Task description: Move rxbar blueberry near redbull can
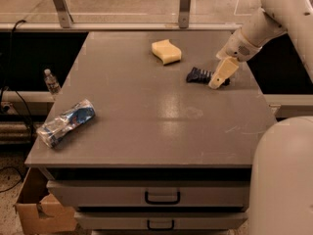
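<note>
Near the front-left corner of the tabletop lies the dented redbull can, a pale yellow sponge sits toward the back edge, and by the right edge the rxbar blueberry lies flat, the tool lowered at its right end, whether apart or together I cannot tell.

gripper covers right end of rxbar blueberry | arm cropped top-right

Arm from upper right; gripper low, aslant down-left
</note>
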`<state>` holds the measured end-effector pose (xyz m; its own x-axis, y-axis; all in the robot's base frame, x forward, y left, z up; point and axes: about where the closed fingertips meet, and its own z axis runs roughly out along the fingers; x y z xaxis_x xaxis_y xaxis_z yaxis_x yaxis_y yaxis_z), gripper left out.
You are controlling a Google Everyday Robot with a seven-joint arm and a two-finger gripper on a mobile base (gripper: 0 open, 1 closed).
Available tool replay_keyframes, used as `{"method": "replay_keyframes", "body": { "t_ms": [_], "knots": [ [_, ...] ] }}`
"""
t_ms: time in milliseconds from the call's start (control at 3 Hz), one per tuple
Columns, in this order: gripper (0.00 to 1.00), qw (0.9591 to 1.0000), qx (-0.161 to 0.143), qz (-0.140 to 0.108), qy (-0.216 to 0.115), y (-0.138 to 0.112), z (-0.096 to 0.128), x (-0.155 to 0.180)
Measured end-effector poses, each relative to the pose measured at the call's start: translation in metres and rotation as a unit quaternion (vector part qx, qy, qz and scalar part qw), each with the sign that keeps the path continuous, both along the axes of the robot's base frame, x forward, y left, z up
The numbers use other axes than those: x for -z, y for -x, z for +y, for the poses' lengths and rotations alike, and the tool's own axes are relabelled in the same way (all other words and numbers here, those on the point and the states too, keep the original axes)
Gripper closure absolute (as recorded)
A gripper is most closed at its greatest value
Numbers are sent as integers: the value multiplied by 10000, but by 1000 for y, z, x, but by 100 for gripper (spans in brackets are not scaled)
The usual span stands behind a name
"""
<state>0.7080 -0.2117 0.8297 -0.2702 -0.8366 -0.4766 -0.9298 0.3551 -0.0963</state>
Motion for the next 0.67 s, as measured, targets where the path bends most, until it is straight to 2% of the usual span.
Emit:
{"method": "replay_keyframes", "body": {
  "t_ms": [667],
  "knots": [
    [64,9994,-320,-54,107,4,28,-8]
  ]
}}
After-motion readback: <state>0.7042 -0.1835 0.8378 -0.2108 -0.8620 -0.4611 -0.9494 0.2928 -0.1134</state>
